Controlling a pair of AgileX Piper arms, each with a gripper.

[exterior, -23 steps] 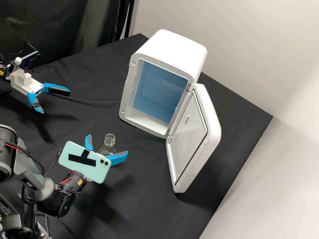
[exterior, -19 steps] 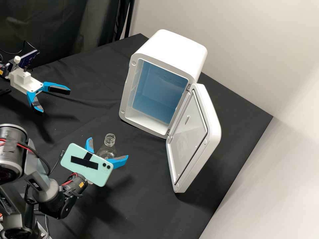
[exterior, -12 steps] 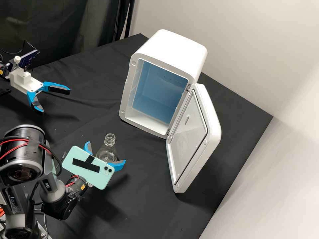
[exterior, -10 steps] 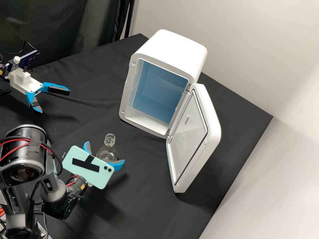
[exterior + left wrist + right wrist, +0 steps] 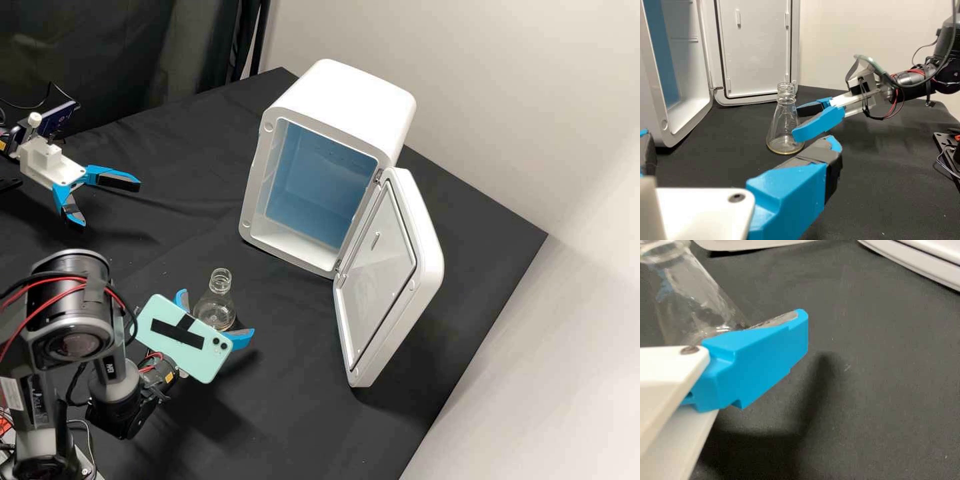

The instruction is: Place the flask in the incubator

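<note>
At the left of the bench [image 5: 200, 153], your left gripper [image 5: 109, 202] hangs just above the black cloth with its two blue fingers spread wide and nothing between them. Nearer you and further right, your right gripper [image 5: 215, 313] sits low at the flask [image 5: 218, 293], partly open, with one finger on each side of the glass. The mint-green phone [image 5: 183, 337] strapped to that wrist leaves most of the flask's base in view from above. In the right wrist view, the finger [image 5: 760, 355] lies against the flask's sloping wall; you cannot tell whether the other finger touches it. The flask stands upright on the cloth, mouth up, outside the incubator [image 5: 347, 100] and near its open front. Right again, the incubator's blue chamber faces the flask, and its door [image 5: 383, 267] is swung wide on the right-hand hinge.
</note>
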